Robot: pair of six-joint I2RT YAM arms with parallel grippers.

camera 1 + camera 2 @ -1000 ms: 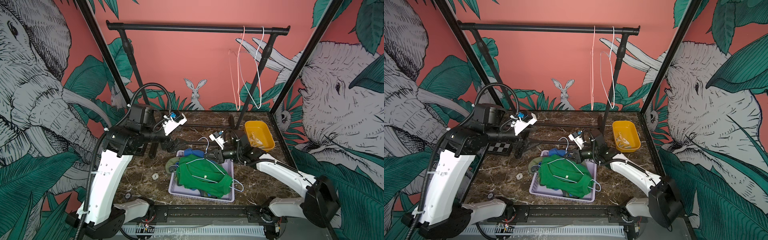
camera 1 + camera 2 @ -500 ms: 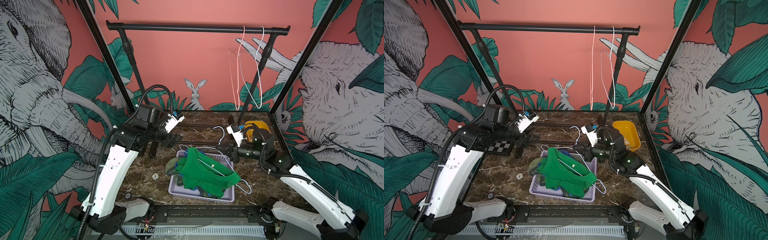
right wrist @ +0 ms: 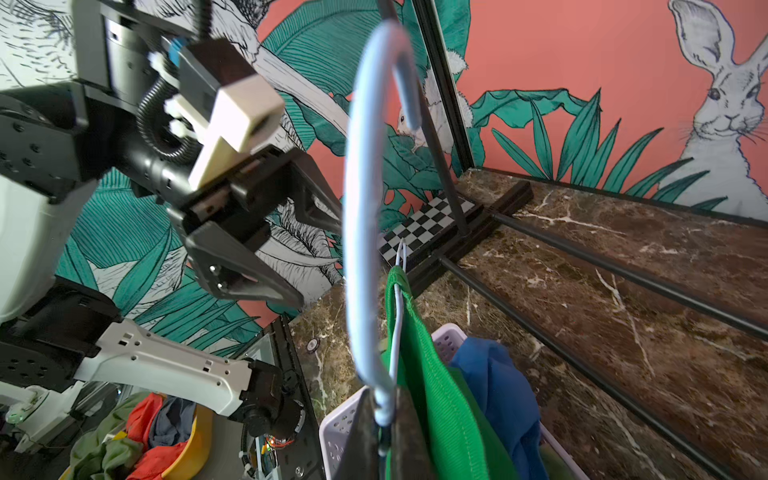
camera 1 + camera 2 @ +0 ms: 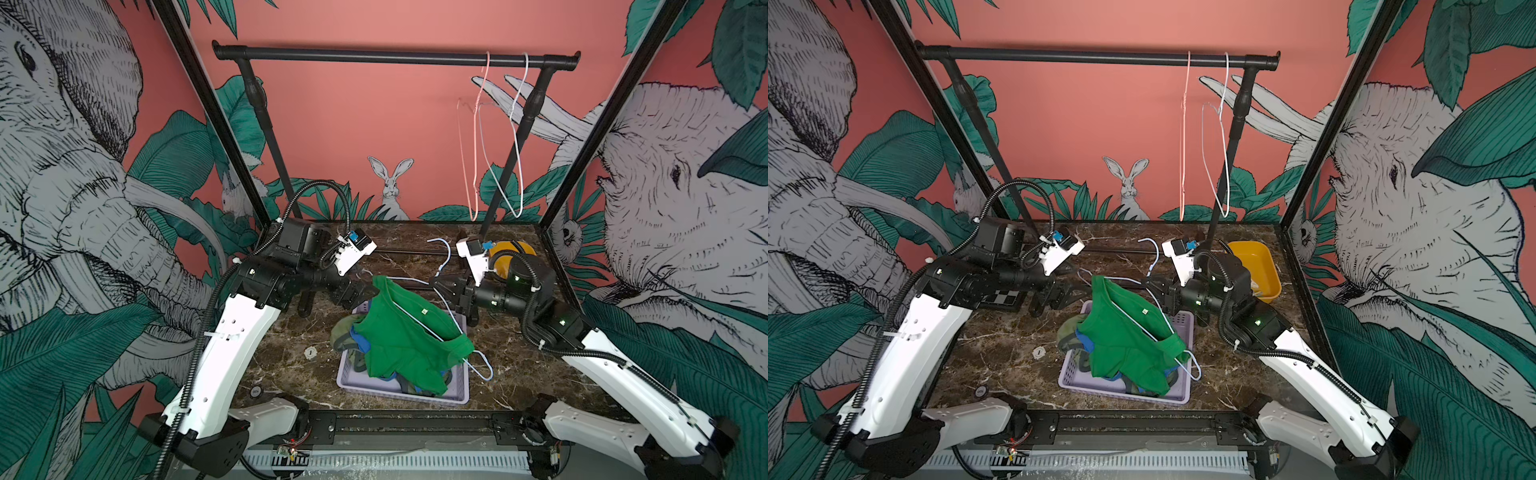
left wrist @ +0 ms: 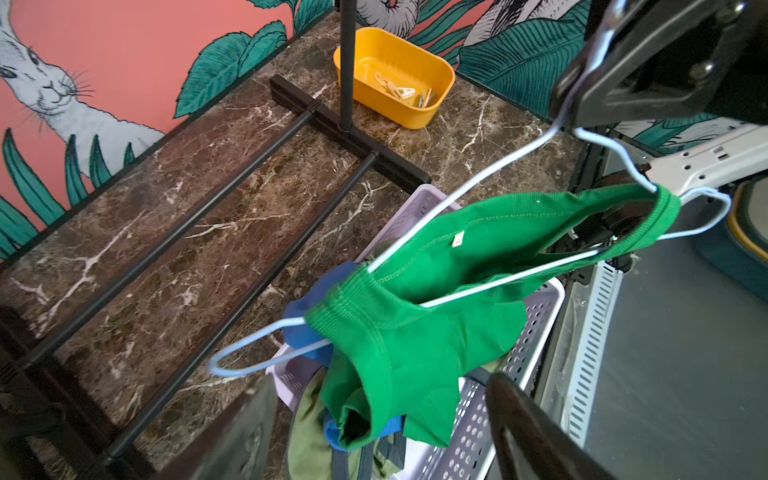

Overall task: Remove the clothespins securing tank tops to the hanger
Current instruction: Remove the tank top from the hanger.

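Three tank tops (image 4: 360,337) sat over the basket (image 4: 399,394), at 6 o'clock on the bench (image 4: 291,353): the green top (image 4: 399,332) on one tilted hanger (image 3: 357,249), two underneath. My right hand (image 4: 436,284) pinched the hanger; my left hand (image 4: 355,296) gaped, empty. A few clothespins (image 5: 399,89) lay in the tub (image 5: 386,106) at 1 o'clock. With no pin showing, the green top could slide off.

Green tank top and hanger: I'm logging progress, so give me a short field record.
hanger: pale blue wire, above the lavender basket
green tank top: on the hanger, drooping into the basket
right gripper: shut on the hanger
left gripper: open, empty
clothespins: some in the yellow bin; none seen on the hanger
blue tank top, olive tank top: in the basket
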